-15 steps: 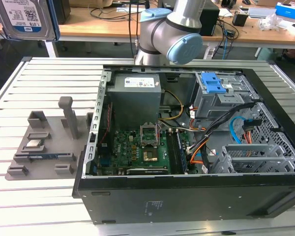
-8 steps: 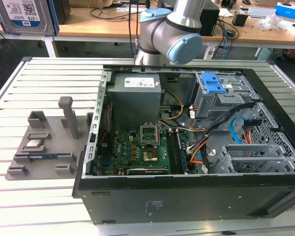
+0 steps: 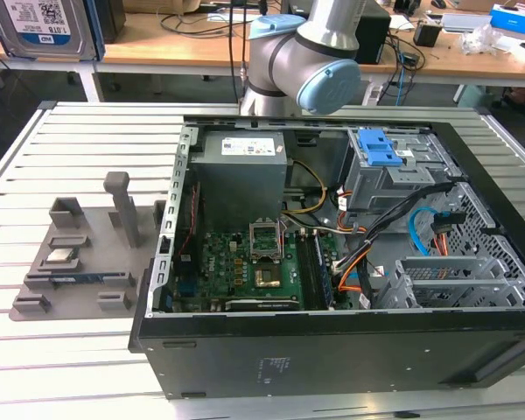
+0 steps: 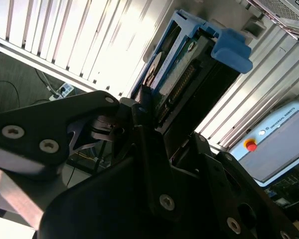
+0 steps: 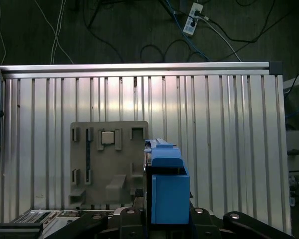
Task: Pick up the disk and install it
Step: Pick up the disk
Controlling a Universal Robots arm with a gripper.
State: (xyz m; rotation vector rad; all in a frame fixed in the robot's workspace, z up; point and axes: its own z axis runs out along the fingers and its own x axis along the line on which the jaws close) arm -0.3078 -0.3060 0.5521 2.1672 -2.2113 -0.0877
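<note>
— Item one, the disk (image 4: 177,79). Location?
— Off the table, held aloft in the gripper (image 4: 169,117), blue carrier (image 5: 167,185) pointing away from it. In the first wrist view it hangs high over the slatted table (image 5: 224,129), near the grey tray (image 5: 109,172) that carries the chip (image 5: 107,138).
— Gripper state?
— Closed on the disk, with a black finger (image 4: 145,134) on either side of one end.
— Handling?
— A stiff metal block. I'd judge it heavy for its bulk, smooth enough to slip, and touchy about knocks. Hold it by the metal body rather than the thin plastic frame.
— Item two?
— The open case (image 3: 332,350), lying on the table. The disk is well apart from it.
</note>
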